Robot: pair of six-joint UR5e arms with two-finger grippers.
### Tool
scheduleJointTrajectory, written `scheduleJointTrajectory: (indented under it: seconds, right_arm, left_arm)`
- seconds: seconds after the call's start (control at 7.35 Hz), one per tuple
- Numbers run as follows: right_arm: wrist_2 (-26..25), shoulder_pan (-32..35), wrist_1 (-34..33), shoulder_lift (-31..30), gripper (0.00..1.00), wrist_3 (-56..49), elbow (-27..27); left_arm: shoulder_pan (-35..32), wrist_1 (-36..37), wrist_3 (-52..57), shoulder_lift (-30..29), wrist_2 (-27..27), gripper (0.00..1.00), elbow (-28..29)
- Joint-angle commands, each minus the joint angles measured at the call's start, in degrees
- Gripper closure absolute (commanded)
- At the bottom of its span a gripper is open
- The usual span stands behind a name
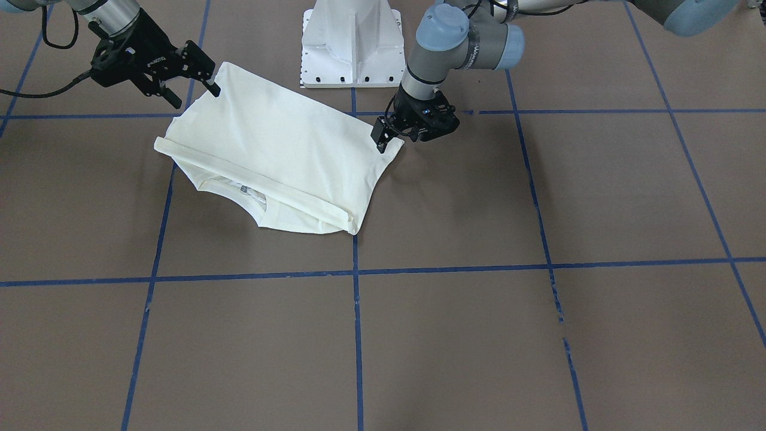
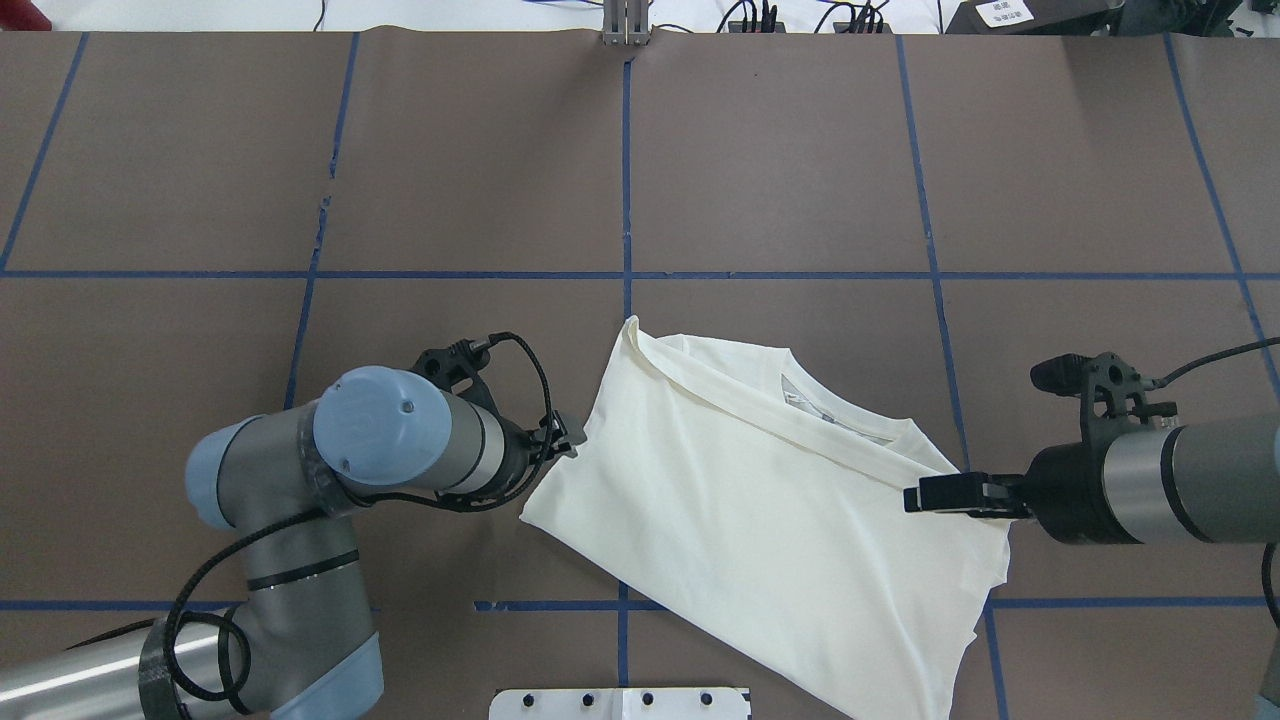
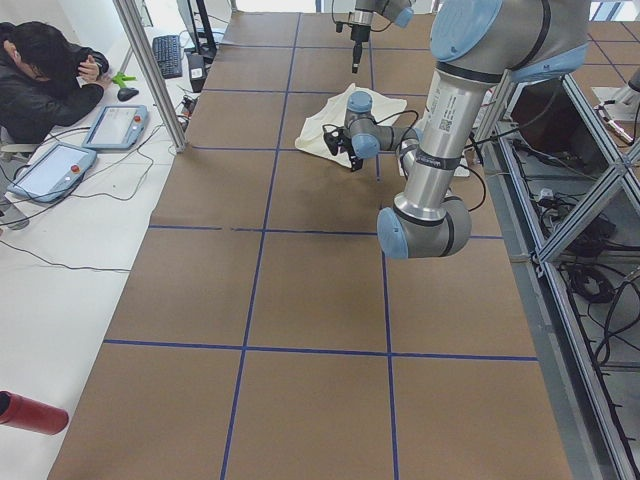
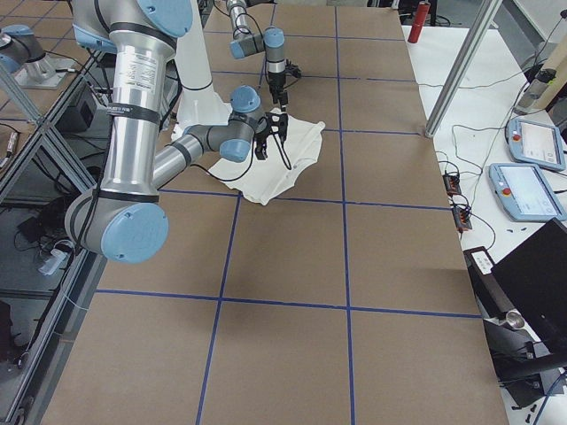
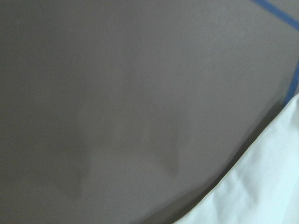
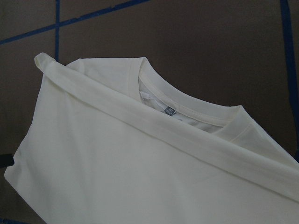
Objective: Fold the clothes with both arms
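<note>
— Close to the robot, just past its white pedestal base (image 2: 620,705), what lies on the table?

— A cream T-shirt (image 2: 760,520), plain side up. It is folded into a rough rectangle and lies skewed against the blue tape grid of the brown paper-covered table (image 2: 480,150). Most of it sits on the robot's right of the centre line, and its nearest corner reaches about level with the pedestal's front.

— And the arms?

— One is at each side of the shirt. The black two-finger left gripper (image 1: 382,136) meets the hem corner by the centre line, its tips against the cloth. I cannot tell whether it pinches the fabric or only touches it. The black right gripper (image 1: 197,99) has its fingers spread wide and holds nothing. One fingertip (image 1: 213,88) overlaps the shirt's side edge near the other hem corner.

— Farther out?

— A narrow folded band (image 6: 163,135) crosses the shirt from shoulder to shoulder. Beyond it the ribbed neckline (image 6: 187,105) opens away from the robot, with a small grey label (image 6: 169,111) inside.

— Past the shirt?

— Brown squares and blue lines run to the far edge, where black cables (image 2: 750,15) lie. The left side view shows a person (image 3: 45,80) in dark clothing at a white desk (image 3: 60,280) beside the table, with grey pendants (image 3: 115,125) lying on it.
</note>
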Motion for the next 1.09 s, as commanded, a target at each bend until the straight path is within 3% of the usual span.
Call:
scheduleJointTrajectory:
  seconds: [0.0,0.41,0.68,0.95]
  right_arm:
    - [0.1,0.7,0.1,0.5,0.0,0.0,-0.5]
    - [0.1,1.0,0.1,0.4,0.0,0.0,-0.4]
    - [0.1,1.2,0.1,0.3,0.0,0.1,-0.5]
    - [0.1,1.2,0.1,0.2,0.0,0.1,-0.5]
  left_arm:
    - [0.3,0.4,-2.0,-0.3,0.0,0.49,-0.1]
    - [1.1,0.5,-2.0,0.1,0.0,1.0,-1.1]
    - [1.0,2.7,-2.0,-0.1,-0.1,1.0,-2.9]
    - [-4.1,5.4,-0.9,-1.0,-0.1,1.0,-2.3]
